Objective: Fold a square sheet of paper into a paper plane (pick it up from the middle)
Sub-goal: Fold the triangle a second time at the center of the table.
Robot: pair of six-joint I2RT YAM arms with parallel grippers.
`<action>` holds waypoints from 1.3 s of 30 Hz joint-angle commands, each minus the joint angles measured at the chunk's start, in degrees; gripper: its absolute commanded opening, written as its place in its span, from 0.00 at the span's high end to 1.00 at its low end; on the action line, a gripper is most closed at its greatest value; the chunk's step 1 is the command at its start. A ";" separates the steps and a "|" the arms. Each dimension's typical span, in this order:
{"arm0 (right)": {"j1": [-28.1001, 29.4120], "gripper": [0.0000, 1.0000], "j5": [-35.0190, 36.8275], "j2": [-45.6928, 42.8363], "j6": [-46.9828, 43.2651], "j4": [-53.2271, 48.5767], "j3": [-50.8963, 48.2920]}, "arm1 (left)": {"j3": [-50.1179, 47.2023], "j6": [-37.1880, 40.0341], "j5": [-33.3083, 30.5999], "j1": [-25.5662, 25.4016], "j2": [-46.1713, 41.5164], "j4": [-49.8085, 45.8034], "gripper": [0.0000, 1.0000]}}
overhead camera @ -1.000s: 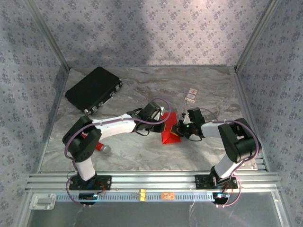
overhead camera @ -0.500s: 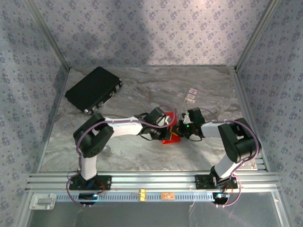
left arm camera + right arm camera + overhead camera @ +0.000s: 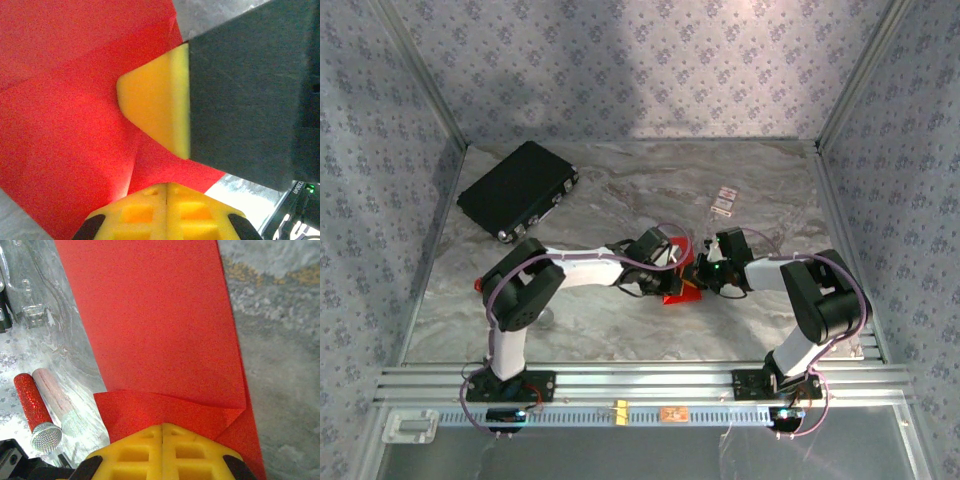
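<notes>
Near the middle of the marble-patterned table (image 3: 620, 190), your two grippers are meeting tip to tip over the square sheet of paper (image 3: 160, 330), which is lying there creased, with a narrow flap turned over on itself. Your left gripper (image 3: 166, 192) is showing its yellow fingers pressed together with no gap, tips sitting on the red surface; you are not getting a view that tells whether any paper is pinched between them. Your right gripper (image 3: 162, 432) is likewise fully closed, its tips sitting at the folded flap. A small red cylinder (image 3: 27, 395) is lying off to one side of the paper, and a black case (image 3: 517, 190) is sitting well apart at the far left.
</notes>
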 commanded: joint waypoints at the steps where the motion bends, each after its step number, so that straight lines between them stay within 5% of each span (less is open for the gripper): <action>1: -0.53 1.00 2.70 1.73 -1.18 -4.08 -1.33 | -1.27 -1.28 0.07 0.32 0.89 2.16 0.95; 39: -1.60 1.00 2.24 2.72 -1.67 -3.50 -1.69 | -16.17 -7.88 1.31 -1.38 -6.84 10.82 0.94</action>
